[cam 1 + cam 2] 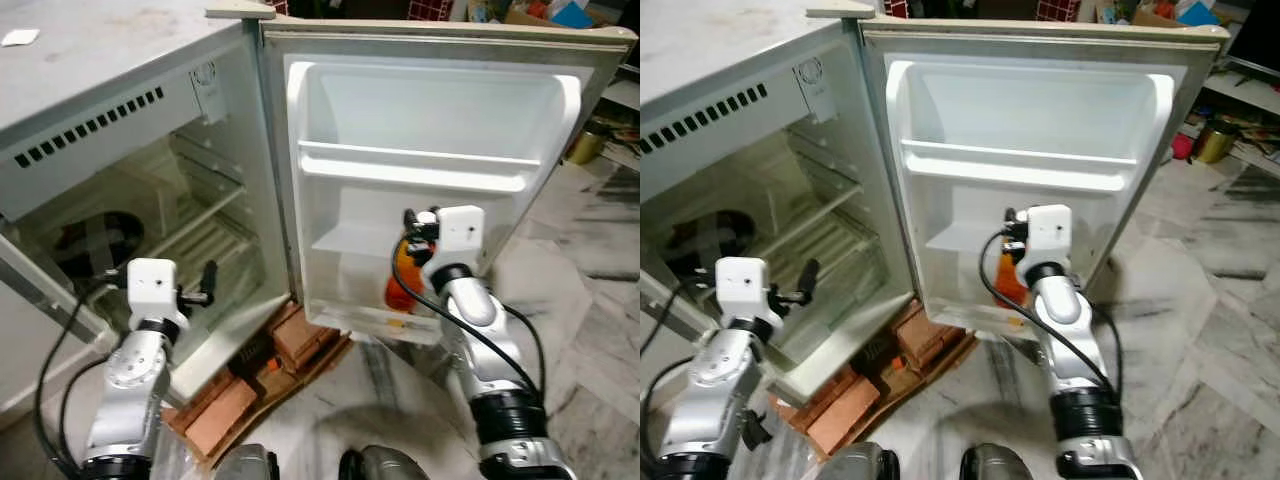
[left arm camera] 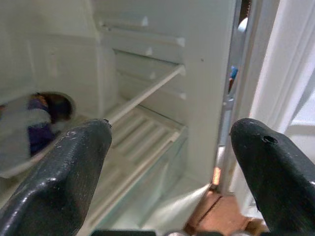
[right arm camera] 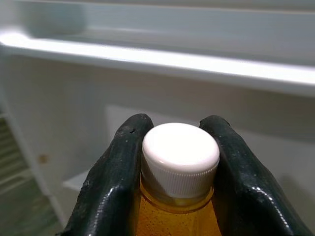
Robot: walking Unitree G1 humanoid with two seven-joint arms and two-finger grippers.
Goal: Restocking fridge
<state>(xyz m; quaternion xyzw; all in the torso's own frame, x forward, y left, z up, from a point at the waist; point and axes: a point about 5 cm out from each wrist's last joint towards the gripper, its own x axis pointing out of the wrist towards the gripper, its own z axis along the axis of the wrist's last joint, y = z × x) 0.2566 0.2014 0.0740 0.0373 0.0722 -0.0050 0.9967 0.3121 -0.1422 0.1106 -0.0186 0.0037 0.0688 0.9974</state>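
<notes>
Orange juice bottle [image 3: 174, 196], white cap, pinched at neck between right tool [image 3: 178, 162] fingers, upright at lower shelf of open fridge door [image 1: 420, 110]. Left tool [image 2: 172, 162] spread wide, empty, facing fridge interior [image 1: 190, 230].

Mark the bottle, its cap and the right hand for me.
Bottle [image 1: 402, 272]: left eye view, on its orange body.
Cap [image 3: 180, 153]: right wrist view, on the white top.
Right hand [image 3: 179, 169]: right wrist view, midway between the fingertips gripping the cap.
</notes>
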